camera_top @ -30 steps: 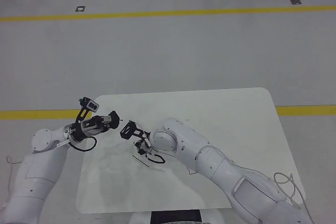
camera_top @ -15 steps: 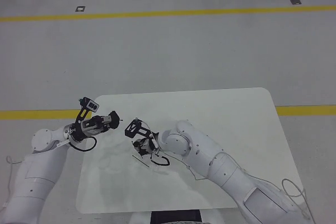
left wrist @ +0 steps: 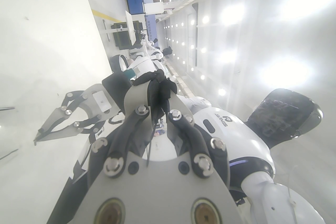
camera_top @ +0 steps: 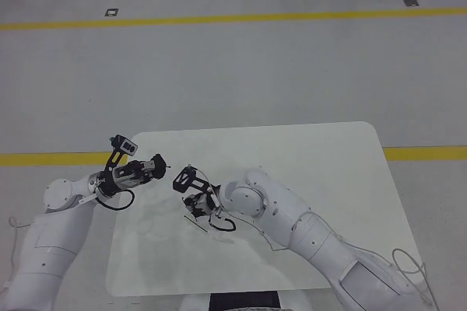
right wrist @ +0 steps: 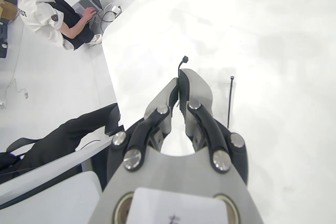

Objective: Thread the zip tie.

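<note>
White table (camera_top: 311,155) on a grey floor (camera_top: 218,78) with yellow lines (camera_top: 218,17). Right gripper (right wrist: 179,80) pinches a zip tie (right wrist: 184,59), its head poking just beyond the jaws. A spare tie (right wrist: 230,101) lies beside them. Left gripper (left wrist: 158,88) is clamped on a thin strip (left wrist: 150,149), one end poking out.

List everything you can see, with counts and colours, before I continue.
held zip tie: 1, black, pinched in the right gripper, head sticking out
loose zip tie: 1, black, flat on the table beside the right gripper
thin strip: 1, black, between the left gripper's fingers, probably another zip tie
floor lines: 2, yellow, past the table
right gripper: 1, grey, shut, low over the table
left gripper: 1, grey, shut, near the table's edge, apart from the right gripper
</note>
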Robot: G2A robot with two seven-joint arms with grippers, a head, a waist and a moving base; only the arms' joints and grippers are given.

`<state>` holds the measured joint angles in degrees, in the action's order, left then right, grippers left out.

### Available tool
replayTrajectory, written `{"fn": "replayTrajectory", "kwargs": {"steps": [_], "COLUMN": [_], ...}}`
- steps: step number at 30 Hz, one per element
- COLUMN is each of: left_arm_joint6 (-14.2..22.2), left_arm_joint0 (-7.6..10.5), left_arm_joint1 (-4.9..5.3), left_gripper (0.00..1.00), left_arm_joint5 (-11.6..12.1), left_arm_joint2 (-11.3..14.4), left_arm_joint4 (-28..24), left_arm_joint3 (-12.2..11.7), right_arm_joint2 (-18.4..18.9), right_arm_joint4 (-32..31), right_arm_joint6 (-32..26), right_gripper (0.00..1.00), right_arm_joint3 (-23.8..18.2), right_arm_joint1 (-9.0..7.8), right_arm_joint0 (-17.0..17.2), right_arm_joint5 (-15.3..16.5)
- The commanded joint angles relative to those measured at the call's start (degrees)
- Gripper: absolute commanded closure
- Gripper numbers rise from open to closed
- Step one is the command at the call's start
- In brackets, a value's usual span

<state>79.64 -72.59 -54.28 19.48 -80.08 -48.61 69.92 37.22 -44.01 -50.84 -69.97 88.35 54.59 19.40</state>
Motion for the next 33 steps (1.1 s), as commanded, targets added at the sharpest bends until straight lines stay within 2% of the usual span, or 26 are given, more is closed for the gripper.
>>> {"fn": "replayTrajectory", "kwargs": {"steps": [1, 8, 14, 20, 23, 28, 33], "left_arm_joint6": [0.0, 0.0, 0.0, 0.0, 0.0, 0.0, 0.0], "left_arm_joint0": [0.0, 0.0, 0.0, 0.0, 0.0, 0.0, 0.0], "left_arm_joint1": [0.0, 0.0, 0.0, 0.0, 0.0, 0.0, 0.0], "left_gripper": [1.0, 1.0, 1.0, 1.0, 1.0, 1.0, 1.0], "left_arm_joint5": [0.0, 0.0, 0.0, 0.0, 0.0, 0.0, 0.0], "left_arm_joint2": [0.0, 0.0, 0.0, 0.0, 0.0, 0.0, 0.0], "left_arm_joint4": [0.0, 0.0, 0.0, 0.0, 0.0, 0.0, 0.0], "left_arm_joint3": [0.0, 0.0, 0.0, 0.0, 0.0, 0.0, 0.0], "right_arm_joint2": [0.4, 5.6, 11.4, 17.8, 19.7, 21.1, 20.1], "right_arm_joint4": [-0.1, 0.1, 0.2, 2.5, 4.2, 6.6, 7.2], "right_arm_joint6": [0.4, 1.1, 2.6, 7.3, 9.5, 11.9, 13.2], "right_gripper": [1.0, 1.0, 1.0, 1.0, 1.0, 1.0, 1.0], "right_arm_joint3": [-0.4, -4.0, -9.8, -16.4, -18.8, -19.6, -19.1], "right_arm_joint1": [-0.23, -2.58, -5.13, -7.61, -8.47, -9.09, -8.77], "right_arm_joint0": [0.4, 4.3, 9.3, 14.8, 16.3, 16.1, 13.5], "right_arm_joint5": [-0.2, 0.1, 0.1, 0.1, 0.1, 0.1, -1.9]}}
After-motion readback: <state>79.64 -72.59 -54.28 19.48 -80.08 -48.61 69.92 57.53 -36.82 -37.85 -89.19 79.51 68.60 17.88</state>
